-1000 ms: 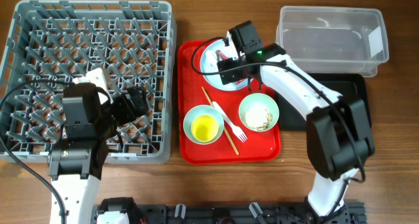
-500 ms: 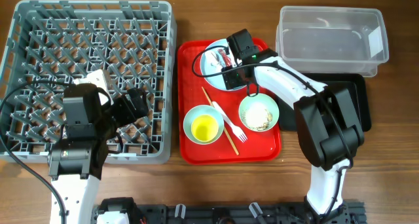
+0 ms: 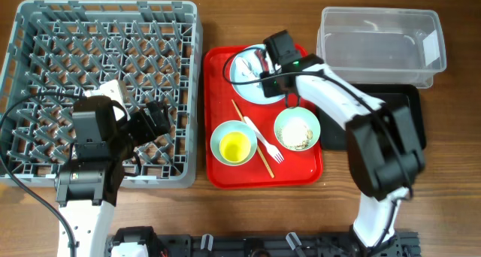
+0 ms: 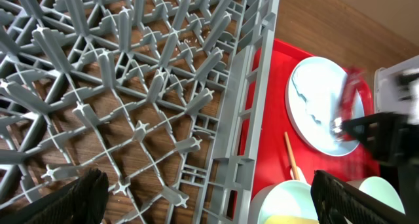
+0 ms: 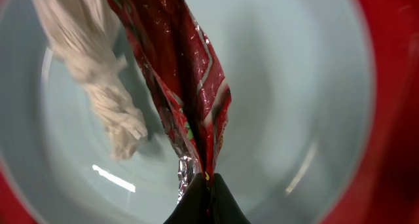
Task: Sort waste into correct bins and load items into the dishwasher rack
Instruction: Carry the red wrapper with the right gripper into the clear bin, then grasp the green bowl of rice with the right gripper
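Observation:
My right gripper (image 5: pixel 208 185) is shut on the lower end of the red-and-dark snack wrapper (image 5: pixel 190 73), just above the round white plate (image 5: pixel 288 86). A crumpled white scrap (image 5: pixel 91 60) lies on the plate beside it. From overhead, the right gripper (image 3: pixel 264 65) is at the plate (image 3: pixel 242 80) on the red tray (image 3: pixel 218 167). My left gripper (image 4: pixel 209 204) stands open over the grey dishwasher rack (image 4: pixel 131 86), nothing between its fingers. One green bowl (image 3: pixel 219 137) holds the yellow cup (image 3: pixel 235 146). The other bowl (image 3: pixel 297 129) holds rice crumbs.
A white fork (image 3: pixel 264 140) and wooden chopsticks (image 3: pixel 252 137) lie on the red tray between the bowls. The clear tub (image 3: pixel 379 35) stands at the back right, with the black tray (image 3: pixel 409 107) in front of it. The dishwasher rack (image 3: pixel 105 31) fills the left side.
My right gripper has closed from open onto the snack wrapper at the plate. The left arm has not moved.

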Available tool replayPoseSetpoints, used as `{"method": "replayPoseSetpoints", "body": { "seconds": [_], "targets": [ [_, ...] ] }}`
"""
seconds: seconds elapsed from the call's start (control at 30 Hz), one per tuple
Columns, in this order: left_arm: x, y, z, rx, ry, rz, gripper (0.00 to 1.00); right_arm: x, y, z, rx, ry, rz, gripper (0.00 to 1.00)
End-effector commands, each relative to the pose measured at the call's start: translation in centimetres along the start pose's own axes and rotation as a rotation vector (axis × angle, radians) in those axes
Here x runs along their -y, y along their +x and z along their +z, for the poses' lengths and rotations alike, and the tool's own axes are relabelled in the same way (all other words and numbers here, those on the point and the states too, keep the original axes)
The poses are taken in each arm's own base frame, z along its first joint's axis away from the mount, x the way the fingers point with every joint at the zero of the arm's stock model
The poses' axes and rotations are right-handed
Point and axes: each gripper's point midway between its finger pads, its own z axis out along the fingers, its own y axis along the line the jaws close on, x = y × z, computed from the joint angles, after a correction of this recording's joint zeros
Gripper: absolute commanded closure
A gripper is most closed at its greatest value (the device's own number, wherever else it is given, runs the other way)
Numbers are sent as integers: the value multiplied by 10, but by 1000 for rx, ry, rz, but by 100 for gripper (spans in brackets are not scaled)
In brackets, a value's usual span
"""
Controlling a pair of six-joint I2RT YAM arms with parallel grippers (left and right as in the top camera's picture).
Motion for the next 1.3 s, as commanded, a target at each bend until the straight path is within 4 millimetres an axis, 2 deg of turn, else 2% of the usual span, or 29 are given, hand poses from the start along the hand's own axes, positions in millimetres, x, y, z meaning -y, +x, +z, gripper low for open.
{"method": "replayPoseSetpoints", "body": {
  "seconds": [0.0,0.07,0.13,0.17,0.2,0.23,0.27,0.3,0.33,0.37,0.4,0.5,0.57,0.63,0.77,0.83,0.9,1.0,1.07,1.13,1.2,1.23,1.27],
  "targets": [
    [2,-5,-2,15,0,-3,0,55,-66,-89,270,84,246,96],
    [2,-5,-2,15,0,-3,0,106,-78,-119,362,159,406,96],
    [3,-5,-2,15,0,-3,0,148,-76,-128,388,200,524,96],
    [3,-5,-2,15,0,-3,0,170,-71,-126,384,221,585,96],
    [3,-5,-2,15,0,-3,0,183,-67,-121,375,228,622,94],
    [3,-5,-2,15,0,-3,0,196,-63,-117,365,238,650,84],
    [3,-5,-2,15,0,-3,0,210,-58,-110,352,254,670,79],
    [3,-5,-2,15,0,-3,0,216,-55,-104,342,245,681,64],
    [3,-5,-2,15,0,-3,0,214,-59,-102,347,199,683,27],
    [3,-5,-2,14,0,-3,0,211,-66,-105,369,172,652,0],
    [3,-5,-2,15,0,-3,0,201,-80,-114,407,114,542,0],
    [3,-5,-2,15,0,-3,0,164,-104,-147,496,-46,450,0],
    [3,-5,-2,15,0,-3,0,121,-108,-153,484,-161,374,0],
    [3,-5,-2,15,0,-3,0,63,-94,-136,391,-209,246,0],
    [3,-5,-2,15,0,-3,0,-6,-71,-91,282,-172,79,0],
    [3,-5,-2,15,0,-3,0,-23,-63,-71,251,-143,42,2],
    [3,-5,-2,14,0,-3,0,-32,-57,-45,228,-98,18,9],
    [3,-5,-2,14,0,-3,0,-40,-47,-13,183,-106,15,19],
    [3,-5,-2,14,0,-3,0,-47,-32,19,125,-135,15,27],
    [3,-5,-2,14,0,-3,0,-46,-16,44,74,-125,26,29],
    [3,-5,-2,14,0,-3,0,-45,-10,52,52,-120,26,31],
    [3,-5,-2,14,0,-3,0,-44,-7,54,44,-117,26,36],
    [3,-5,-2,14,0,-3,0,-44,-7,54,45,-117,26,46]
  ]
}}
